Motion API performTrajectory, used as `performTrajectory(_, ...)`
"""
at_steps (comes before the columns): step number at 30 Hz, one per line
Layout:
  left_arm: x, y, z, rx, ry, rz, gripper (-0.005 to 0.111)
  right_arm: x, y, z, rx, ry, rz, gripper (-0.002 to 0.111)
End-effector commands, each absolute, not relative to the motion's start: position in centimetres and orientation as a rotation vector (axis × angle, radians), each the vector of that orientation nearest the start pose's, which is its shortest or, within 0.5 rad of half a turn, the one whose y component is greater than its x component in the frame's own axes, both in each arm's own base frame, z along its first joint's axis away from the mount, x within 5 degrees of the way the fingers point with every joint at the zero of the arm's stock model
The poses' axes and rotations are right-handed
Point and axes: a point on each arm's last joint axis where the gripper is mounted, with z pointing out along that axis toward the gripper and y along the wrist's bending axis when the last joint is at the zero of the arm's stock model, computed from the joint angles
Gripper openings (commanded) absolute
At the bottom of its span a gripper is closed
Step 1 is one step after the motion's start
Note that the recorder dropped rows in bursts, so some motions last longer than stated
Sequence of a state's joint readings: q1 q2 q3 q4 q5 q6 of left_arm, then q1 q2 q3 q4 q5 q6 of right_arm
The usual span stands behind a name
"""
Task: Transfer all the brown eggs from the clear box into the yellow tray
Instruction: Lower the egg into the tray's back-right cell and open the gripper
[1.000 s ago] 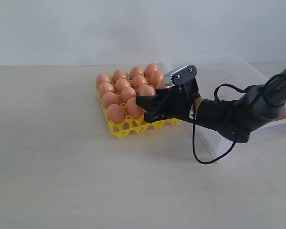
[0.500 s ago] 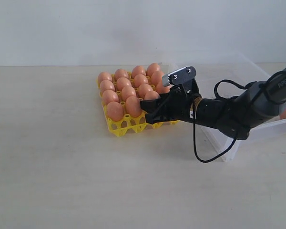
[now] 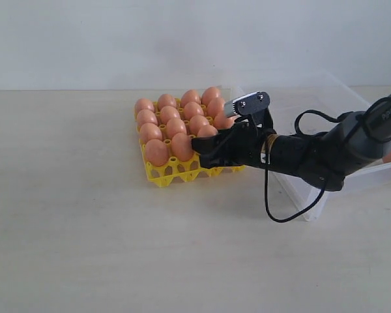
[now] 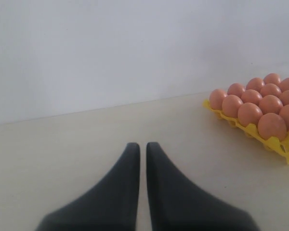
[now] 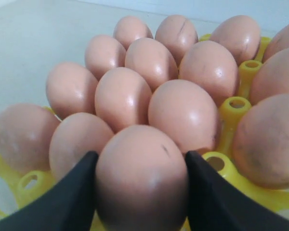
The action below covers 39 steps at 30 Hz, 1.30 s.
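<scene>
Right hand [image 5: 140,166]: clamped on one brown egg [image 5: 142,180] at the yellow tray [image 5: 237,111] edge.
Left hand [image 4: 140,151]: fingers together, well apart from tray.
Clear box [image 3: 371,175]: just beside tray.
Writing: we read "PIPER" on right arm [image 3: 352,140].

Right arm [image 3: 313,160] barely moved. Brown egg [image 5: 142,178] between its fingers [image 5: 62,197] is level with the rest in the yellow tray [image 3: 163,175].

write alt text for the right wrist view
The right tool grips a brown egg between its black fingers at the yellow tray. Behind it, many more brown eggs sit close together in the tray's cups.
</scene>
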<state>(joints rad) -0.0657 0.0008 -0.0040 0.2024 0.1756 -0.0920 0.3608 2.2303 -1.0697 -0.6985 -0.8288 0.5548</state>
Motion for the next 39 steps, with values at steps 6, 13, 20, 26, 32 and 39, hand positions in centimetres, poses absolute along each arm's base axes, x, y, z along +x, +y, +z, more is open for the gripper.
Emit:
performTrajectory(6, 5.6, -0.1, 19.8, 0.115, 1.649, 0.05, 0.004, 37.2, 18.4, 7.5, -0.64, 1.935, 0.728, 0.062)
performTrajectory(13, 5.6, -0.1, 19.8, 0.115, 1.649, 0.05, 0.004, 37.3, 18.4, 7.8, -0.675, 1.9, 0.691, 0.062)
performTrajectory(20, 5.6, -0.1, 19.8, 0.115, 1.649, 0.05, 0.004, 37.5, 18.3, 10.3, -0.716, 1.869, 0.636, 0.062)
performTrajectory(26, 5.6, -0.1, 19.8, 0.115, 1.649, 0.05, 0.004, 37.6, 17.4, 14.1, -0.744, 1.886, 0.477, 0.062)
performTrajectory(32, 5.6, -0.1, 19.8, 0.115, 1.649, 0.05, 0.004, 37.2, 16.3, 15.8, -0.619, 2.048, 0.428, 0.043)
performTrajectory(39, 5.6, -0.1, 19.8, 0.115, 1.649, 0.05, 0.004, 35.9, 18.0, 15.6, -0.645, 2.065, 0.736, 0.001)
